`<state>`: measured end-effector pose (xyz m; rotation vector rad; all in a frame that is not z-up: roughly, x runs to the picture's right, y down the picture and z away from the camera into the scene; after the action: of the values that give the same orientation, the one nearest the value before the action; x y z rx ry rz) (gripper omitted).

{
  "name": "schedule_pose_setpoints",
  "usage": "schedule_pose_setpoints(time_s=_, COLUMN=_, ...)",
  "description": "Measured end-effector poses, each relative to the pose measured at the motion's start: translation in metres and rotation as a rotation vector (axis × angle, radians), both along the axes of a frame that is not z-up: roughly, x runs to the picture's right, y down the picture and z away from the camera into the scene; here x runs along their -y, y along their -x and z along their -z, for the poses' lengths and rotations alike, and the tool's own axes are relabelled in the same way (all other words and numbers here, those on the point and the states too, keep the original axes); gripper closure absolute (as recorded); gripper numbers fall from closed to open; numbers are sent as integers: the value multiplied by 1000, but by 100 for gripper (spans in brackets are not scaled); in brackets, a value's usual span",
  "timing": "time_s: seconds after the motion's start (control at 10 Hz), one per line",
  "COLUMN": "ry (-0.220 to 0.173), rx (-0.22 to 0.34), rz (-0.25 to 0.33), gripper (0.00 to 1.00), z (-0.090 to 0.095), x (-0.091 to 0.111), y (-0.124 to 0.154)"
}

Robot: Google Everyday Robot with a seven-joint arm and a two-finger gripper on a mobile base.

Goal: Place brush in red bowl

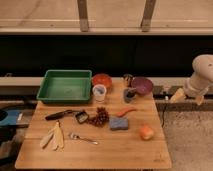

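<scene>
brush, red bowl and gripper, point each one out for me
brush (62, 115): camera view, middle of its black handle
red bowl (103, 79): camera view, its inner wall
gripper (188, 98): camera view, midway between its open fingertips, at the far right, holding nothing

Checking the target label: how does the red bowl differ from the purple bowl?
The red bowl is orange-red and sits beside the green tub; the purple bowl is purple, further right. The gripper, fingers open, hangs off the table on its right side, nearer the purple bowl than the red bowl. Both are round, similar in width, at the back.
</scene>
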<state>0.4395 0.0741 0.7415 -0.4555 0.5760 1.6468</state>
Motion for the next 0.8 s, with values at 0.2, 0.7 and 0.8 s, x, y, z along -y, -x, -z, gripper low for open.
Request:
schedule_pose_setpoints(time_s=0.2, ry=-1, rx=17, rz=41, gripper=20, z=4, x=1, y=9)
schedule_pose_setpoints(time_s=0.7, ry=-6, rx=154, rz=238, gripper=20, z=-6, x=24, y=115)
schedule_pose_setpoints(time_s=0.8, ry=-6, rx=185, rz=274, gripper=20, z=-8, x=28, y=141)
